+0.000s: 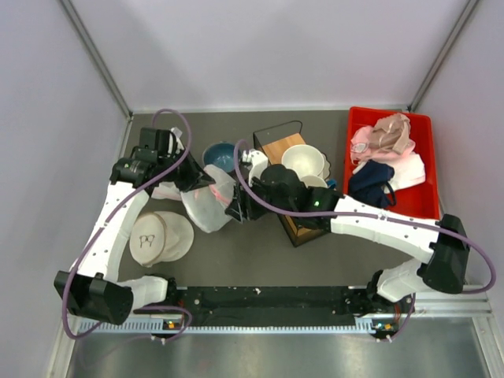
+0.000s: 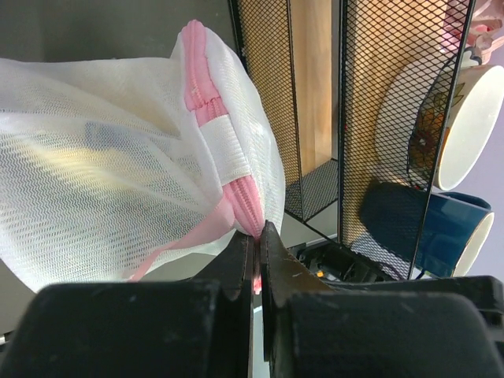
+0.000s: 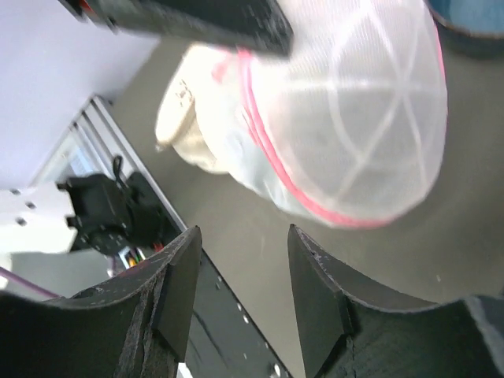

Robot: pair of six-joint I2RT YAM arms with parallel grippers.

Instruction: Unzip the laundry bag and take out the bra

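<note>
The laundry bag [image 1: 206, 206] is a domed white mesh bag with pink zipper trim, in the middle left of the table. My left gripper [image 1: 206, 187] is shut on its pink zipper seam [image 2: 250, 206], seen close in the left wrist view [image 2: 256, 236]. My right gripper [image 1: 234, 211] is open and empty just right of the bag; in the right wrist view [image 3: 240, 236] the bag [image 3: 354, 126] hangs above its jaws. A faint yellowish shape shows through the mesh [image 2: 55, 150]; the bra itself I cannot make out.
A flatter white round bag [image 1: 160, 238] with a dark mark lies at front left. A black wire rack [image 1: 293, 189] with a wooden block, white bowls [image 1: 305, 160] and a blue bowl [image 1: 220, 155] stand behind. A red bin [image 1: 425, 197] of pink and navy cloth is at back right.
</note>
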